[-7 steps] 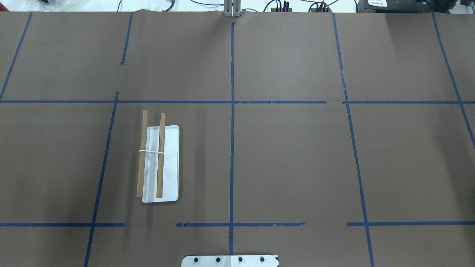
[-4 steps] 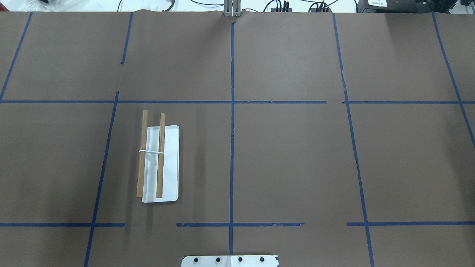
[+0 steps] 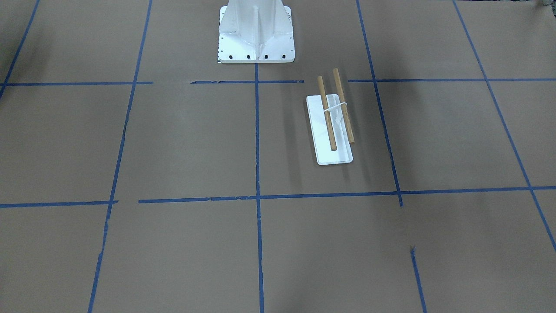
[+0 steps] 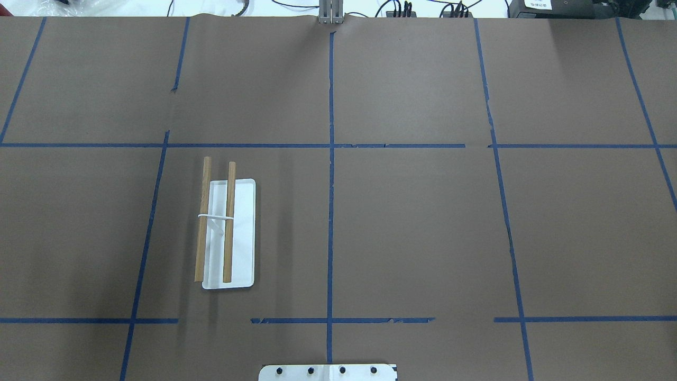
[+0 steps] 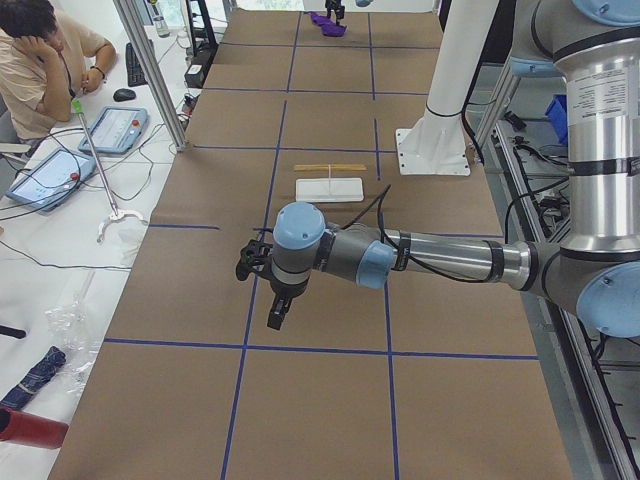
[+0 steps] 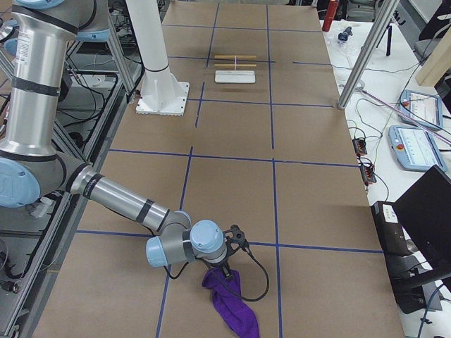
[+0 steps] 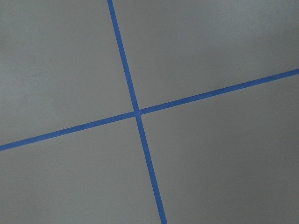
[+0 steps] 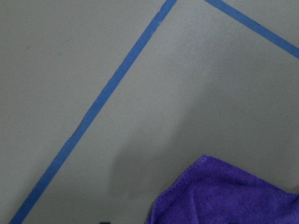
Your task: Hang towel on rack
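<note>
Towel (image 6: 229, 310), purple and bunched, lies on the table (image 4: 412, 227) far out at my right end; my right gripper (image 6: 224, 273) is down at its edge, open; rack (image 4: 243, 233) stands on my left half, near the pedestal (image 3: 256, 30); my left gripper (image 5: 275, 318) hovers over blue tape (image 7: 135, 112), its grip unreadable.

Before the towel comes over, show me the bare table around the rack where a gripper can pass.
Bare paper runs from the rack to the centre tape line, and fills the whole half beyond it in the overhead view. Also bare on the rack's other side. Tight only between its dowels and at the pedestal plate.
</note>
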Robot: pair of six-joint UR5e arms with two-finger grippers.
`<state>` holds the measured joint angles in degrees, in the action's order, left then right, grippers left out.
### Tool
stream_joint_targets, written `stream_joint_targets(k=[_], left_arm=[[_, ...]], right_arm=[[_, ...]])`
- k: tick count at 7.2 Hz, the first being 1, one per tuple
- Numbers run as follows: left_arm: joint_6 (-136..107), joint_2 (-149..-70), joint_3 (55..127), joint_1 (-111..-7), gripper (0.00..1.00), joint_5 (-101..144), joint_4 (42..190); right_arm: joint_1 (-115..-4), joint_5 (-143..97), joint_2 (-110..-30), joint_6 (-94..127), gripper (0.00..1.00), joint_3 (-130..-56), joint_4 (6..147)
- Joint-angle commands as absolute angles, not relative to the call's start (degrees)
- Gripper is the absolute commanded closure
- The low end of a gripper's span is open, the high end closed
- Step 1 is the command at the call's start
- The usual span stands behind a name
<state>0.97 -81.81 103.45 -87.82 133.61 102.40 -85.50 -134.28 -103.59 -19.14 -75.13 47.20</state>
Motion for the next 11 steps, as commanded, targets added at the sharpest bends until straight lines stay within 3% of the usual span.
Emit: stream_joint_targets(k=[1,3,4,5,6,9,11], left_arm=[[0.97,-81.74,103.45,-87.80,0.00,134.81,102.48],[0.97,-81.74,103.36,-87.80,0.00,135.35,102.39],[0.97,-81.74,103.36,-87.80,0.00,135.35,102.48],[0.97,-81.74,103.27,-87.80,0.00,135.35,102.48],[0.88,-81.83,103.27,-87.80,0.00,135.35,102.39],[0.79,-82.44,103.36,-84.21,0.00,135.26,102.22],[-0.09,-85.50,103.01,-84.20,0.00,135.18,102.04]], right_arm=[[-83.60,-134.03,-103.80,-19.34,0.23,-73.13,46.67],[-81.84,-134.03,-104.59,-19.42,0.29,-72.86,46.67],[-81.39,-133.95,-104.85,-19.51,0.48,-72.77,46.67],[-80.86,-132.73,-105.11,-20.47,0.79,-72.77,46.58],[-80.86,-130.71,-105.55,-24.74,1.00,-72.86,46.06],[-81.12,-129.02,-105.56,-27.16,1.00,-76.09,46.05],[-83.22,-131.55,-105.47,-25.68,1.00,-84.51,48.93]])
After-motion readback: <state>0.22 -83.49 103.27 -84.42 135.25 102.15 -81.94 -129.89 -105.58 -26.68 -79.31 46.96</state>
